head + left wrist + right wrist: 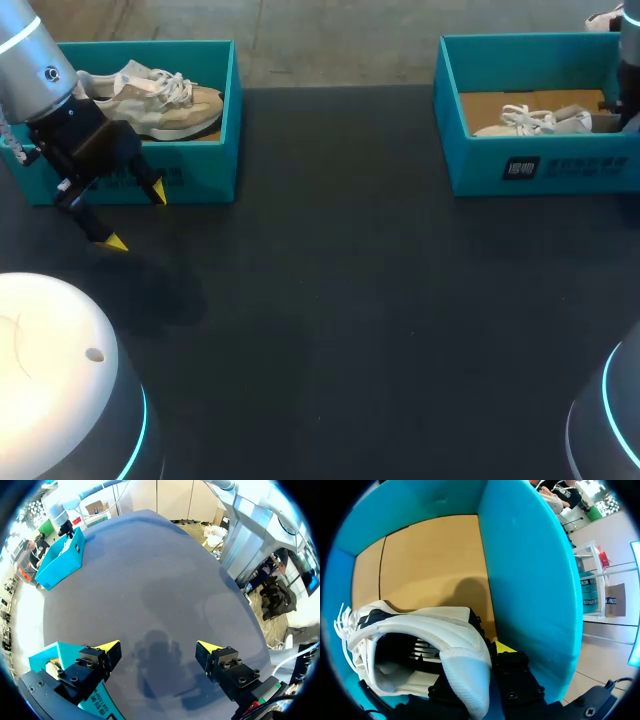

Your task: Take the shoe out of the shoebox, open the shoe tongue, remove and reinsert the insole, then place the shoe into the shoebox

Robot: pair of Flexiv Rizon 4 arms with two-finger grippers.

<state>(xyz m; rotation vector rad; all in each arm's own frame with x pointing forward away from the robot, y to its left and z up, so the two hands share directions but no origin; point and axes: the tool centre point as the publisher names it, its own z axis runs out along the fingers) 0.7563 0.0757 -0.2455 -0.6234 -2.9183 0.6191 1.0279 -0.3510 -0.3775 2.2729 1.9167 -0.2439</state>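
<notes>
Our left gripper [159, 647] has its yellow-tipped fingers [111, 646] spread wide apart with nothing between them, only the dark table [350, 280] beneath. It hangs over the table's 9 o'clock side, just in front of the left shoebox [200, 170], one finger close by that box's front wall. This teal box stands at about 10 o'clock on the table, and a beige shoe [165, 105] lies inside it, sole down, toe toward 3 o'clock.

Our right gripper [506, 665] is down inside the right shoebox [530, 570], at the heel of the white shoe [420, 625]. The heel covers much of the gripper, but it has hold of the shoe. The white shoe lies in this teal box at about 2 o'clock on the table, its opening turned toward the gripper and its laces at the far end, away from the heel
</notes>
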